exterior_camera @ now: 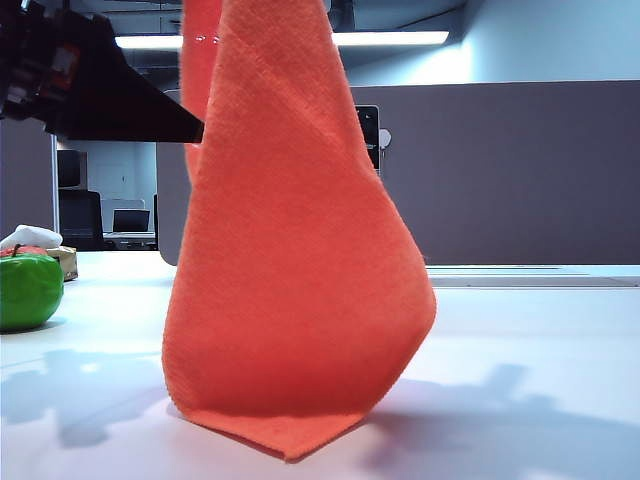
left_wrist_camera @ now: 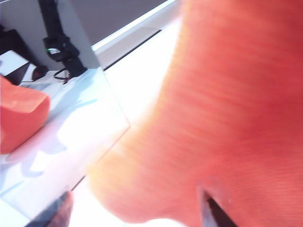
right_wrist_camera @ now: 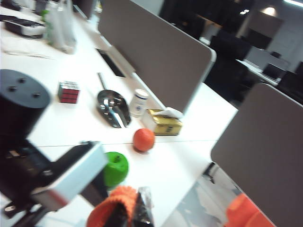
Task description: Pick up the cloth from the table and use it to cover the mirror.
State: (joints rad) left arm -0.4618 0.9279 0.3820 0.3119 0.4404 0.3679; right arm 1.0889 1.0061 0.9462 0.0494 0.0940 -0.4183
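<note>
The orange cloth (exterior_camera: 300, 280) hangs in a long fold in the middle of the exterior view, its lower tip on the white table (exterior_camera: 540, 350). It runs up out of frame. My right gripper (right_wrist_camera: 135, 213) is shut on a bunched edge of the cloth (right_wrist_camera: 116, 208). My left gripper (left_wrist_camera: 137, 216) stands open beside the hanging cloth (left_wrist_camera: 232, 113), with one dark finger (left_wrist_camera: 214, 212) close against it. In the exterior view the left gripper (exterior_camera: 185, 128) is a dark wedge at the cloth's upper left. The mirror (left_wrist_camera: 66, 137) stands just beyond, reflecting orange.
A green apple (exterior_camera: 28, 290) and a white lump (exterior_camera: 30, 238) sit at the left. The right wrist view shows an orange fruit (right_wrist_camera: 143, 139), a yellow box (right_wrist_camera: 163, 123), a white cup (right_wrist_camera: 138, 102), a metal scoop (right_wrist_camera: 113, 109) and a puzzle cube (right_wrist_camera: 68, 91). A grey-brown partition (exterior_camera: 520, 170) stands behind.
</note>
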